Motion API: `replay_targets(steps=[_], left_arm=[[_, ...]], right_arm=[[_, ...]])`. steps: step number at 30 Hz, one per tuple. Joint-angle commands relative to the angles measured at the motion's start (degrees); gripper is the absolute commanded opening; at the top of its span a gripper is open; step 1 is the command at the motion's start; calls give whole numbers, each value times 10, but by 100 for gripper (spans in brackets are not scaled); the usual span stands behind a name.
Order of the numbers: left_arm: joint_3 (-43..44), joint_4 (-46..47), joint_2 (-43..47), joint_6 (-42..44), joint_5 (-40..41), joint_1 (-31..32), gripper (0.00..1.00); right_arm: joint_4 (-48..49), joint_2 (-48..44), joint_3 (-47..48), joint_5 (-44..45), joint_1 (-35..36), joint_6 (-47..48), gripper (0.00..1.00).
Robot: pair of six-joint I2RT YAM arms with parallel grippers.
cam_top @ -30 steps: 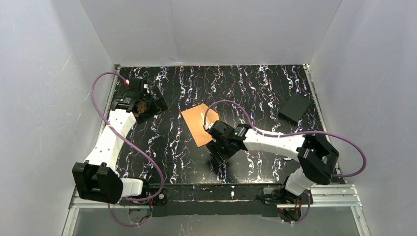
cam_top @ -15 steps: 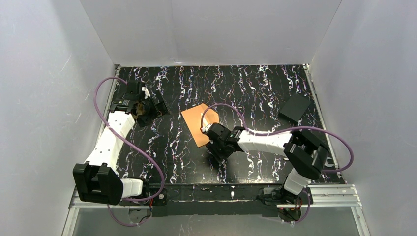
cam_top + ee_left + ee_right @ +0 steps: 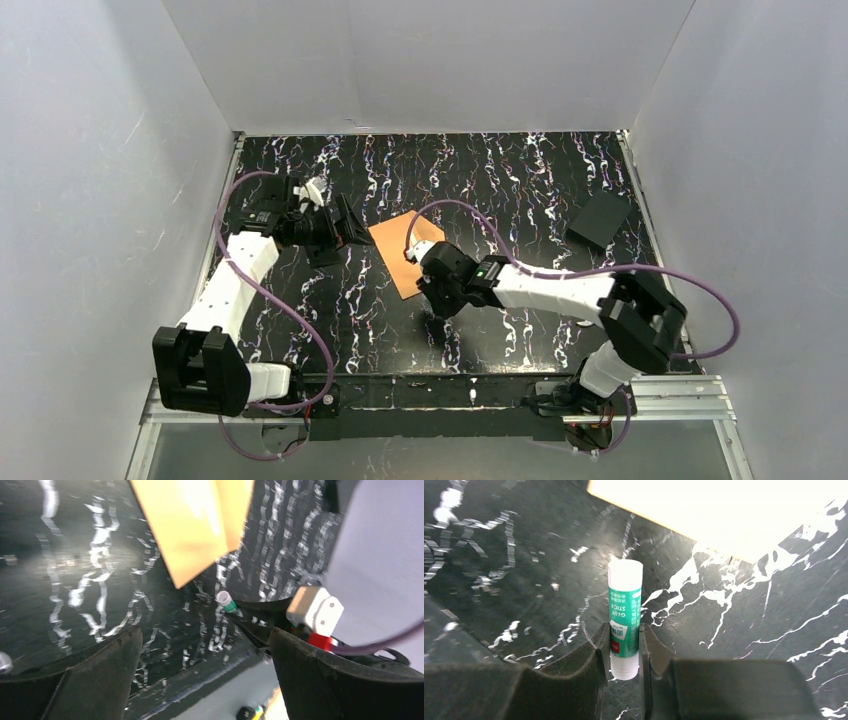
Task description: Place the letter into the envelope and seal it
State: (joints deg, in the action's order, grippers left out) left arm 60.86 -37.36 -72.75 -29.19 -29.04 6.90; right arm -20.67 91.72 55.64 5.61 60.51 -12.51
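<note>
Sealing seems the step in hand: my right gripper (image 3: 624,637) clamps a glue stick (image 3: 625,605) labelled "GLUE STICK", with the envelope (image 3: 734,510) just ahead of its tip. My left gripper (image 3: 202,635) hangs spread wide, facing the envelope. I see no letter. Next, I judge, the glue must meet the flap.

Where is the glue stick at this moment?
In the right wrist view the glue stick sits clamped in the right gripper, beside the near right edge of the envelope, mid-table.
</note>
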Motion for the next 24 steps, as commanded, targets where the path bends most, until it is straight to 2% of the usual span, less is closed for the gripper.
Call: replay_targets(steps=[1,8,15,20,24], left_arm=[[-38,89,-18,-49,-181,14,96],[-39,118,-54,-50,-255,46,95],[-67,105,-67,-48,-320,47,81],[-72,52,-73,-21,-312,47,77],[-67,61,-86,-35,-335,56,66]], right_arm=[[51,-67,28,-32,1,49,23],[54,-63,69,-52,1,83,23],[71,-57,95,-71,0,90,23],[85,-54,112,-70,0,91,23],[86,-42,127,-80,0,95,23]])
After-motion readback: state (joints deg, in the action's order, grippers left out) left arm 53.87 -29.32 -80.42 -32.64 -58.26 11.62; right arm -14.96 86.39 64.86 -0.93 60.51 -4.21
